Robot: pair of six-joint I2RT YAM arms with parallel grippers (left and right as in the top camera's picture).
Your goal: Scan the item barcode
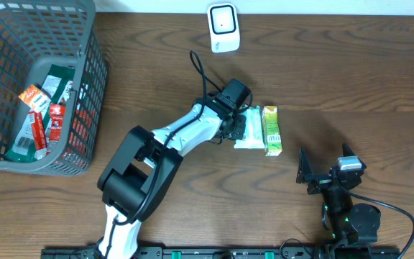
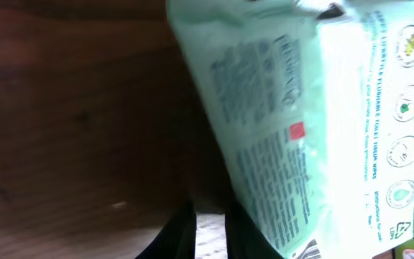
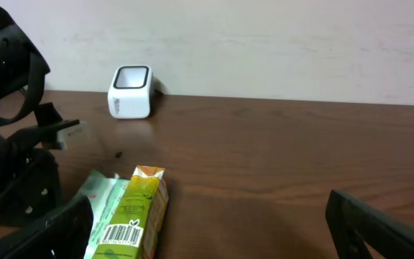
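Two items are recorded near the middle of the worktop (image 1: 365,79): a pale green wipes pack (image 1: 250,133) and, touching it on its 3 o'clock side, a green carton (image 1: 272,130). The left end effector (image 1: 240,126) is set against the pack's 9 o'clock edge. Its fingers (image 2: 182,237) are seen nearly together, with only a narrow slit between them. Whether the pack's edge is pinched there cannot be told. The right end effector (image 1: 325,169) is placed at 4 o'clock, spread fully and holding nothing. The scanner (image 1: 223,27) stands at 12 o'clock, well apart from both items. A grey basket (image 1: 95,79) with further packets is noted at 9 o'clock.

Risks, as judged:
- A thin pinch on a soft, floppy pack may be lost in a lift, so that the pack sags or is dropped.
- The carton, being in contact with the pack, may be dragged or tipped when the pack is moved.
- The pack's barcode may be presented facing away from the scanner's window, so that no reading is obtained.

Views compared:
- The pack's printed text and a corner of its barcode (image 2: 307,250) are shown only by the left wrist view.
- The carton's barcode (image 3: 123,234) and the scanner's front are shown best by the right wrist view.
- The overall layout and the basket are shown only overhead.
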